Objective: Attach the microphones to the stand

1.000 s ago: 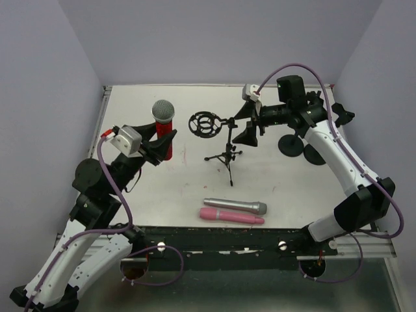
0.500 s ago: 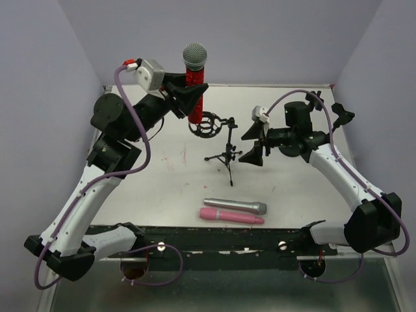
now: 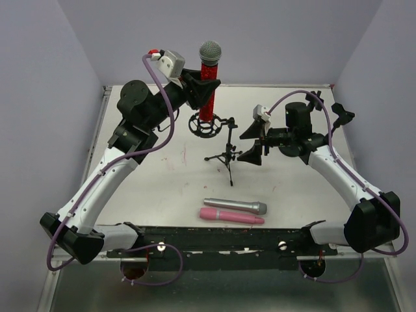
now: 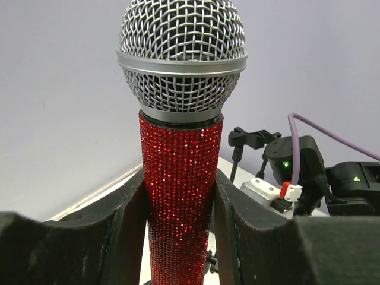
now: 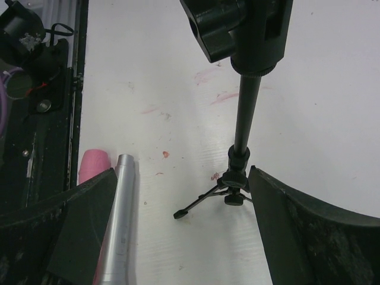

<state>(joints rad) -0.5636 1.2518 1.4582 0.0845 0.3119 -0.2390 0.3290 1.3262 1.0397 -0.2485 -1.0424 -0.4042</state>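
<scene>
My left gripper [image 3: 203, 88] is shut on the glittery red microphone [image 3: 208, 81] and holds it upright, mesh head up, its lower end at the ring mount [image 3: 205, 125] of the black tripod stand [image 3: 226, 156]. The left wrist view shows the red body [image 4: 180, 196] clamped between my two pads. My right gripper [image 3: 252, 143] is open, just right of the stand's pole [image 5: 248, 113]. The silver-grey microphone [image 3: 234, 207] and the pink microphone [image 3: 231, 216] lie side by side near the table's front edge; both also show in the right wrist view, silver-grey [image 5: 119, 225] and pink [image 5: 94, 164].
Two black round-based stands [image 3: 300, 146] are at the right, behind my right arm. The white table [image 3: 162, 182] has a raised rim at the back and a black rail along the front edge.
My left arm has lifted the red microphone from the left of the table and carried it right, over the stand's ring mount. My right gripper came forward to the stand's pole.
</scene>
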